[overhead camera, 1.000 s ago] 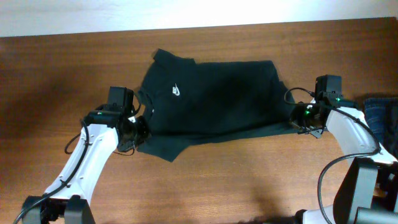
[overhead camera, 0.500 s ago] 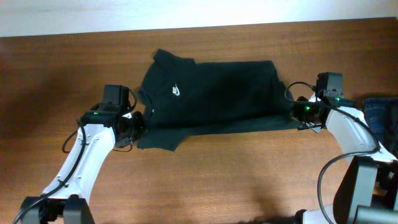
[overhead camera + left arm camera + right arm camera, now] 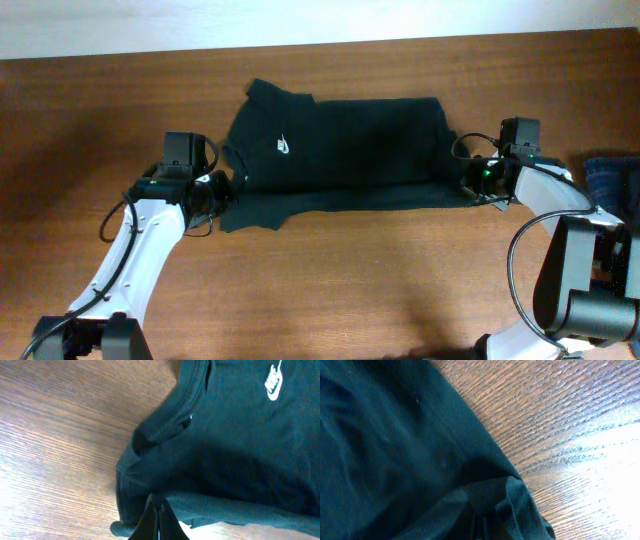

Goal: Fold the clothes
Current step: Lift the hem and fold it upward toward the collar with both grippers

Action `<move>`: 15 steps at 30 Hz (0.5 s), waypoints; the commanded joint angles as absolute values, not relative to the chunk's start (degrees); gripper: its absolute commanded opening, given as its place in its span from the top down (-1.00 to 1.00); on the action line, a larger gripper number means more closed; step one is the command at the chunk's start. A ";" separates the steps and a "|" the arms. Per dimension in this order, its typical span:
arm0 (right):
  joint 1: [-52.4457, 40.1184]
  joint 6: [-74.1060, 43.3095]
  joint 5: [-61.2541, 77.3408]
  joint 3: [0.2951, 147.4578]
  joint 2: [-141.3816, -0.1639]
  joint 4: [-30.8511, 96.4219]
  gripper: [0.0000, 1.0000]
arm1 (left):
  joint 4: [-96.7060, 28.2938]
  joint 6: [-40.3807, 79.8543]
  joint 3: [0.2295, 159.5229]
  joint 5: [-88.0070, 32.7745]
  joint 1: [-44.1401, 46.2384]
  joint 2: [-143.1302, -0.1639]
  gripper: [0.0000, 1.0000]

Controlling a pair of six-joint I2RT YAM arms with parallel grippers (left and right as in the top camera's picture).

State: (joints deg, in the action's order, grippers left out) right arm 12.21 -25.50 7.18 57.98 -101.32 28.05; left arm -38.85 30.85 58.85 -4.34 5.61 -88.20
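Note:
The clothes, a black T-shirt [image 3: 350, 150] with a small white logo [image 3: 283, 146], lie spread across the middle of the wooden table [image 3: 330, 290]. My left gripper [image 3: 220, 190] is shut on the shirt's near left edge. In the left wrist view the pinched fingertips [image 3: 159, 506] hold a fold of black fabric just below the collar [image 3: 165, 425], with the logo [image 3: 274, 383] at the top right. My right gripper [image 3: 470, 186] is shut on the near right corner. Bunched cloth [image 3: 520, 500] hides most of its fingers in the right wrist view.
A blue denim garment [image 3: 610, 178] lies at the table's right edge, just beyond the right arm. Bare wood [image 3: 570, 420] shows to the right of the held corner. The far edge of the table meets a white wall [image 3: 300, 20].
Both grippers have carried the shirt's near edge away from the front, over the body of the shirt. The visible black area in front has grown narrower.

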 commanded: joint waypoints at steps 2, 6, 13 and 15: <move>11.97 -25.76 7.07 59.18 -101.43 27.59 0.84 | -38.33 30.74 60.14 -2.07 5.19 -89.67 0.91; 11.97 -25.74 7.11 59.18 -101.43 27.49 0.28 | -38.33 30.74 60.14 -2.07 5.19 -92.23 0.63; 11.97 -18.90 10.37 61.49 -101.30 27.70 -0.59 | -35.44 26.11 61.49 -2.13 5.19 -94.26 -0.01; 11.97 -17.12 10.37 63.51 -101.21 29.30 -0.82 | -36.93 23.68 64.10 -2.11 5.23 -93.89 -0.13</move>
State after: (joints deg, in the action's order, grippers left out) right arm 12.21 -21.10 9.17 60.01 -101.32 28.53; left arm -36.25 28.18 59.72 -2.68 5.58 -94.30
